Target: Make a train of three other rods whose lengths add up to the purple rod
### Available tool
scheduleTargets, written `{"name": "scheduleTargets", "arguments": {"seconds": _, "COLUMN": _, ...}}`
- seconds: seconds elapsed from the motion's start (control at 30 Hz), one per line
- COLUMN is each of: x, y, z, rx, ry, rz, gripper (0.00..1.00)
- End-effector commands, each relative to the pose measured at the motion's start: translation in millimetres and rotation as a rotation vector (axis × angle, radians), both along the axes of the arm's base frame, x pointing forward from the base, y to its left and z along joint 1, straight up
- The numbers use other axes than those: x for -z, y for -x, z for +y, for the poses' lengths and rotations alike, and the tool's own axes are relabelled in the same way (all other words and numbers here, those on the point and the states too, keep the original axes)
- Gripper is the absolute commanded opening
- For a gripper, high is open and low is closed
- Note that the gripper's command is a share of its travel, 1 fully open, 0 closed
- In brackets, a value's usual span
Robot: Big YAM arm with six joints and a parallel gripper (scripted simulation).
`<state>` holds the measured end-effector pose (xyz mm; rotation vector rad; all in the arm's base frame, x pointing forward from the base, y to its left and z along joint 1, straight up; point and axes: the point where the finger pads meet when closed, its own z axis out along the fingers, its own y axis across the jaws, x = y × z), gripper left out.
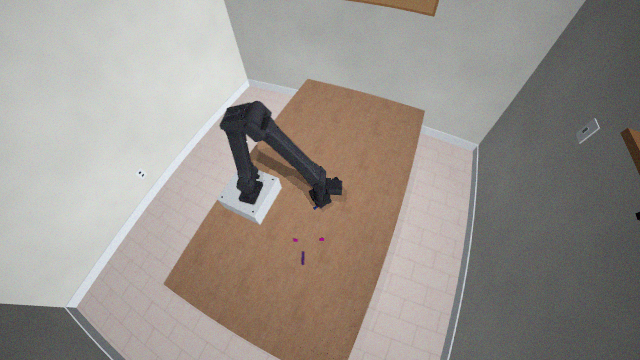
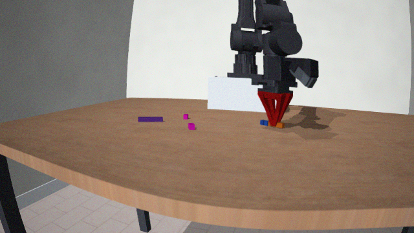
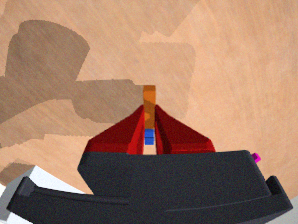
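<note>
My gripper [image 2: 275,123] has red fingers and is shut on the orange rod [image 2: 277,125], down at the table top near the arm's base. In the wrist view the orange rod [image 3: 149,99] sticks out ahead of the fingers. Two small blue rods lie in line at the orange rod's other end; in the wrist view they sit between the fingers. The purple rod [image 2: 150,119] lies flat far to the left. Two magenta rods [image 2: 185,116] [image 2: 191,126] lie apart from each other between the purple rod and the gripper.
The white base block [image 2: 233,94] of the arm stands just behind the gripper. In the overhead view the purple rod [image 1: 303,257] and the magenta rods [image 1: 295,240] [image 1: 321,239] lie toward the table's front, away from the gripper [image 1: 317,204].
</note>
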<state>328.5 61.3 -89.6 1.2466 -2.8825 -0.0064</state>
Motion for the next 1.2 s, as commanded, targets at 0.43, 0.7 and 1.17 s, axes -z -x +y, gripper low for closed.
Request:
{"name": "scheduleTargets", "arguments": {"seconds": 0.43, "x": -0.9, "y": -5.0, "z": 4.1, "rx": 0.005, "ry": -0.002, "rz": -0.021, "gripper": 0.04}}
{"name": "scheduleTargets", "arguments": {"seconds": 0.7, "x": -0.9, "y": -5.0, "z": 4.1, "rx": 0.005, "ry": -0.002, "rz": -0.021, "gripper": 0.16}}
{"name": "scheduleTargets", "arguments": {"seconds": 1.17, "x": -0.9, "y": -5.0, "z": 4.1, "rx": 0.005, "ry": -0.002, "rz": -0.021, "gripper": 0.23}}
